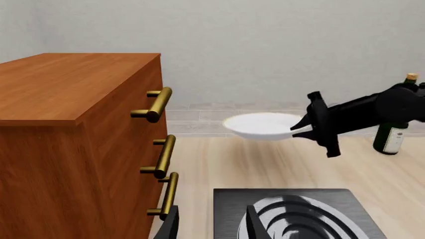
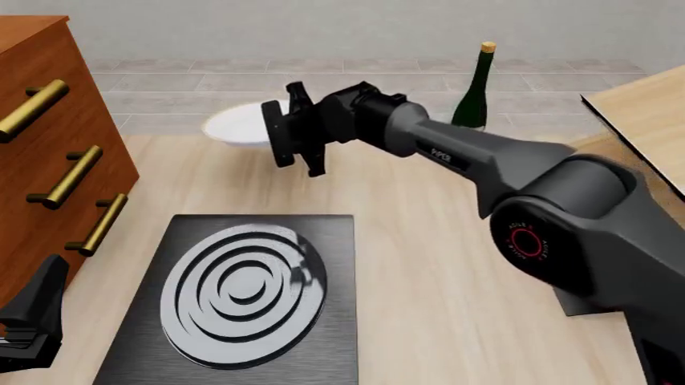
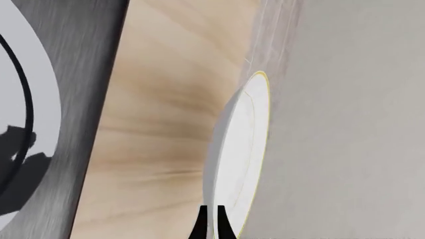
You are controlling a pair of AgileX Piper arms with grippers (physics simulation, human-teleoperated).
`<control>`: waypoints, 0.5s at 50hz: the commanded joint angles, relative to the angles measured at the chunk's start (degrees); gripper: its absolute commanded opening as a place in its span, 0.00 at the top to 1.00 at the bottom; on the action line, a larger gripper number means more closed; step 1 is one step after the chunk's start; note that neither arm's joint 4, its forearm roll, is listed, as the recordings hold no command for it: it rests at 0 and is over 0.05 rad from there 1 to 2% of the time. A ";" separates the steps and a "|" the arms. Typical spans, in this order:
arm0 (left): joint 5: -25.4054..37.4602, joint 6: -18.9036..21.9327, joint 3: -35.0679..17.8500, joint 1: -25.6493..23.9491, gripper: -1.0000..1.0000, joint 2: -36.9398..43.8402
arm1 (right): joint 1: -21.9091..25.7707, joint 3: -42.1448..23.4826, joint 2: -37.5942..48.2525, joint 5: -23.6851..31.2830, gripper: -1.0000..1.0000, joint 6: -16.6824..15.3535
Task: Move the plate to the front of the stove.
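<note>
Our right gripper (image 2: 281, 132) pinches the plate (image 2: 233, 126) by its rim — held level above the table, beyond the stove (image 2: 246, 297). Our left gripper (image 1: 209, 221) waits open by the drawers (image 2: 43, 152).

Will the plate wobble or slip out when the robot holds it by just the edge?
Probably stiff: the plate keeps its shape, held level off the table. It might slip or tilt, since the right gripper pinches only its thin rim. It looks smooth and glossy, so likely slippery.
</note>
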 commanded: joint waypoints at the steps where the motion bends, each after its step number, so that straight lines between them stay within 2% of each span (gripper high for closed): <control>1: 0.00 0.00 0.00 0.00 0.00 0.00 | -0.53 -4.10 2.51 1.57 1.00 1.14; 13: 0.00 0.00 0.00 0.00 0.00 0.00 | -1.07 -8.50 5.20 3.49 1.00 2.01; 19: 0.00 0.00 0.00 0.00 0.00 0.00 | -1.72 -7.52 5.83 2.11 1.00 1.53; 25: 0.00 0.00 0.00 0.00 0.00 0.00 | -1.69 -8.79 6.61 3.05 1.00 2.32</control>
